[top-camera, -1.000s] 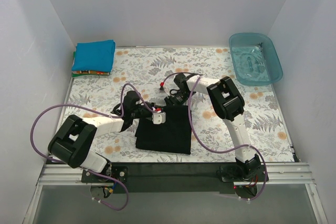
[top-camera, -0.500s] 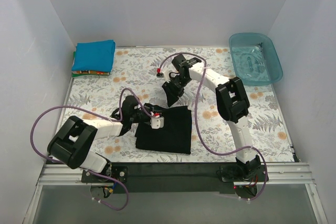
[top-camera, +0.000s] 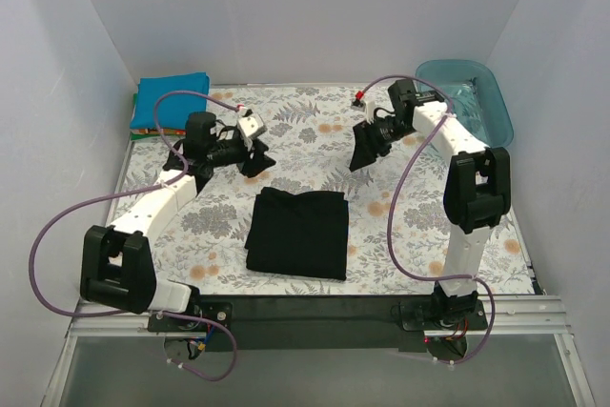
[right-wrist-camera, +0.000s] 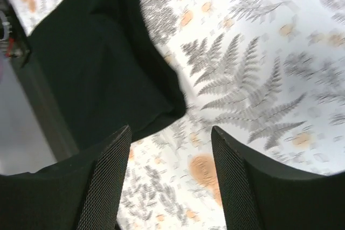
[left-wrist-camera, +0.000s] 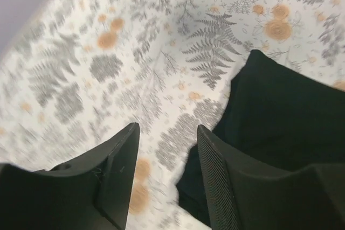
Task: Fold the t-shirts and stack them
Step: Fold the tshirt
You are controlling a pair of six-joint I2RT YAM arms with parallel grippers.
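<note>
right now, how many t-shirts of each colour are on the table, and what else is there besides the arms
black t-shirt: 1
blue t-shirt: 1
shirts under the blue one: slivers only, too little to count
teal plastic tub: 1
total: 3 countable things

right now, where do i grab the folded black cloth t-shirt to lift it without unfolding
Likely its left and right edges, pinched from above through every layer: the folded black cloth t-shirt lies flat as a rectangle on the floral-print tablecloth, so lifting one side may unfold it.
</note>
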